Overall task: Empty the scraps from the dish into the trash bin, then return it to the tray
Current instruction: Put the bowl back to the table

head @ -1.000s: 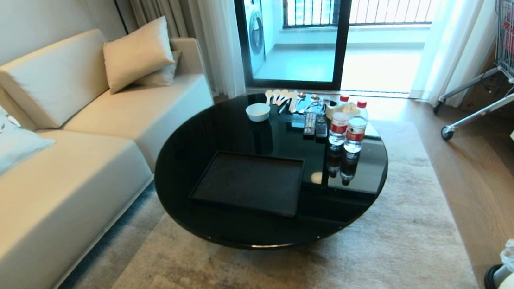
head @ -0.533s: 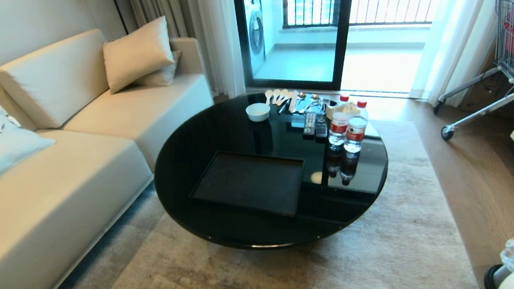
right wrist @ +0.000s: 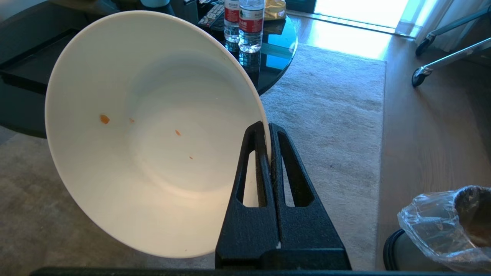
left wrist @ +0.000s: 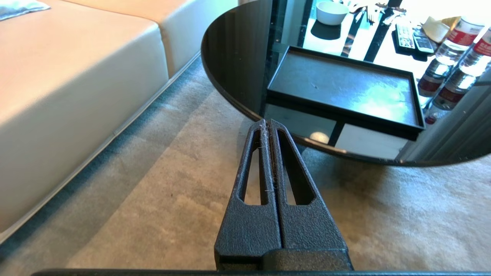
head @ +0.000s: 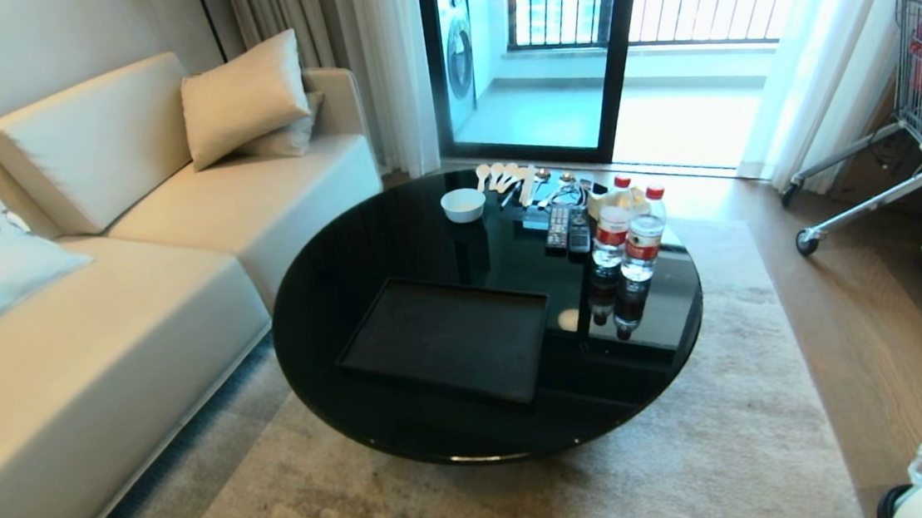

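Dish [right wrist: 153, 130] rim in right gripper [right wrist: 268, 128]

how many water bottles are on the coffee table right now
2. Both water bottles stand upright side by side near the table's right edge, red caps on: one closer to the remotes, the other just right of it.

Cream sofa [head: 99, 324] along the left wall, beige rug [head: 531, 486] over wood floor [head: 875, 323], bright glass balcony door [head: 543, 51], white curtains [head: 393, 56].
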